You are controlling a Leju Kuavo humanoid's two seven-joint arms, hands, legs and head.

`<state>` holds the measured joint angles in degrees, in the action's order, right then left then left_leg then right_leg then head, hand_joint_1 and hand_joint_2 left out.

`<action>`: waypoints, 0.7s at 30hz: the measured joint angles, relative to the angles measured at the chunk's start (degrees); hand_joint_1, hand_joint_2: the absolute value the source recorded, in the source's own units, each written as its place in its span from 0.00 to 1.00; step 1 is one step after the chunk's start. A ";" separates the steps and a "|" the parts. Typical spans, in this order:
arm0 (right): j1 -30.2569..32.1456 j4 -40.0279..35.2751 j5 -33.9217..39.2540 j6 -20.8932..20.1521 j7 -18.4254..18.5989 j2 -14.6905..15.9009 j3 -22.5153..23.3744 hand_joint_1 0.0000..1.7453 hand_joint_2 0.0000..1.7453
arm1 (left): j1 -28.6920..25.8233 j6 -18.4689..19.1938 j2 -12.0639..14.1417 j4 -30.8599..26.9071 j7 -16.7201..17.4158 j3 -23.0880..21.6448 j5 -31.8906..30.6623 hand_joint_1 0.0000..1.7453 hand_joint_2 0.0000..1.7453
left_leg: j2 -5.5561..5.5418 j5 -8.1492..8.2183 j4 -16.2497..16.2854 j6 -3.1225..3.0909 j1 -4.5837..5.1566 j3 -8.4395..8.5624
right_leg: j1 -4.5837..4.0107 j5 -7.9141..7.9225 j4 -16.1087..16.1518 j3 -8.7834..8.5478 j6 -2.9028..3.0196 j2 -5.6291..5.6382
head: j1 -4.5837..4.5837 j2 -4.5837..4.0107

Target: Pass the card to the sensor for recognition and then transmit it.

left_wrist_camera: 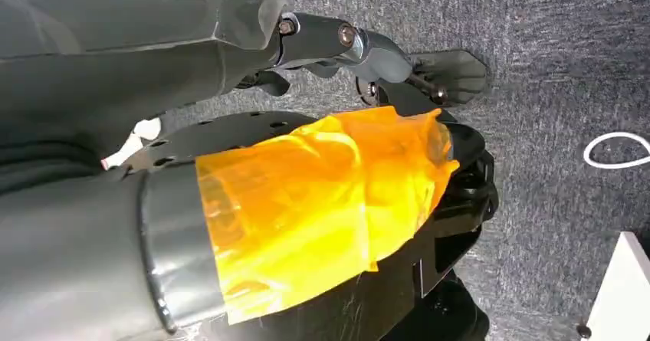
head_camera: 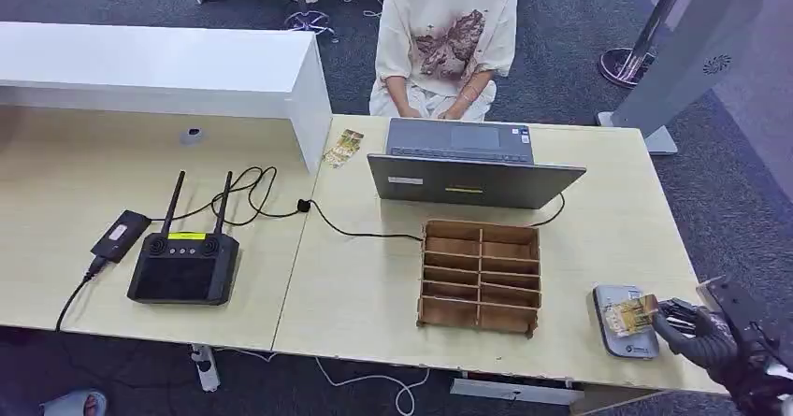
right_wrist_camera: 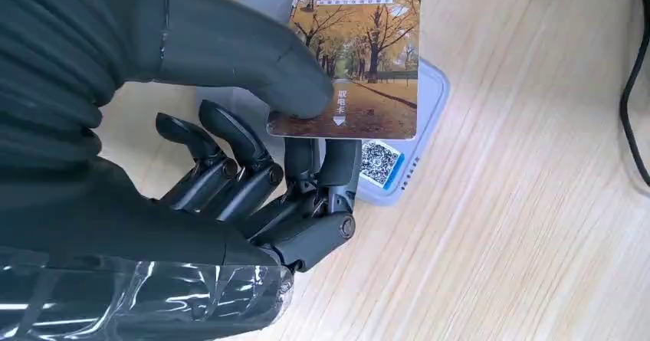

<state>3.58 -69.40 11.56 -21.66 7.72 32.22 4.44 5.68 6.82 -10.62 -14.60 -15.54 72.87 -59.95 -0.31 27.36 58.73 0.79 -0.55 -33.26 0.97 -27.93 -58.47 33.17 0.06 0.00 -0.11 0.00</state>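
Holding: card (right_wrist_camera: 356,57) pinched in my right robot hand (right_wrist_camera: 260,126), thumb on the face, fingers (right_wrist_camera: 326,165) under it.
Card position: over the grey sensor (head_camera: 625,322) at the counter's near right corner, covering most of its top; touching or just above, can't tell.
Card look: autumn-trees print, "HOTEL" lettering, small arrow at the end nearest my thumb.
Sensor: flat grey pad, QR sticker (right_wrist_camera: 379,161) peeking past the card edge.
Step, my read: presenting card for recognition; handover not yet done.
Doing it well: keep card flat and parallel to the pad, centred, hold steady, don't loosen the pinch or let fingers wedge between card and pad.
Risk: card slipping from the thumb pinch, or nudging the sensor off the counter (head_camera: 374,285) edge just beside it.
Left robot hand (left_wrist_camera: 414,61): hanging over carpet floor, holding nothing; spread or curled, can't tell.
Nearby: wooden divider box (head_camera: 480,274), laptop (head_camera: 472,164), person seated behind it, likely receiver.
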 joint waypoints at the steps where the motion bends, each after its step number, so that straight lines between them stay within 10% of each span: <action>1: 0.00 0.00 0.00 0.00 0.00 0.00 0.00 1.00 1.00 | 0.00 0.00 0.00 0.00 0.00 0.00 0.00 0.00 0.00 | 0.00 0.00 0.00 0.00 0.00 0.00 | 0.00 0.00 0.00 0.00 0.00 0.00 | -0.02 0.00; 21: 0.89 -10.71 8.94 -0.66 -1.11 2.71 5.66 1.00 1.00 | -0.15 -0.48 0.02 0.00 0.11 1.16 2.60 0.00 0.00 | 0.01 0.00 0.01 -0.01 0.03 0.01 | 0.03 0.00 0.01 0.00 0.00 0.01 | 0.00 0.00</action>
<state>4.47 -80.11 20.50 -22.32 6.60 34.93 10.10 5.53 6.34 -10.60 -14.60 -15.43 74.03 -57.35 -0.30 27.36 58.75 0.78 -0.52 -33.24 1.00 -27.93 -58.46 33.18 0.05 0.01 -0.11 0.00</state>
